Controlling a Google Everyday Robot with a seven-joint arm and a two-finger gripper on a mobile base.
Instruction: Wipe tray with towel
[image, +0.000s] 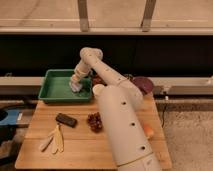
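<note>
A green tray sits at the back left of the wooden table. My white arm reaches over it from the right. My gripper is down inside the tray near its right side, on a pale towel that lies on the tray floor. The towel is partly hidden by the gripper.
On the table lie a black rectangular object, a bunch of dark red grapes, wooden utensils at the front left, a white cup beside the tray and a dark bowl at the back right. An orange item peeks out by the arm.
</note>
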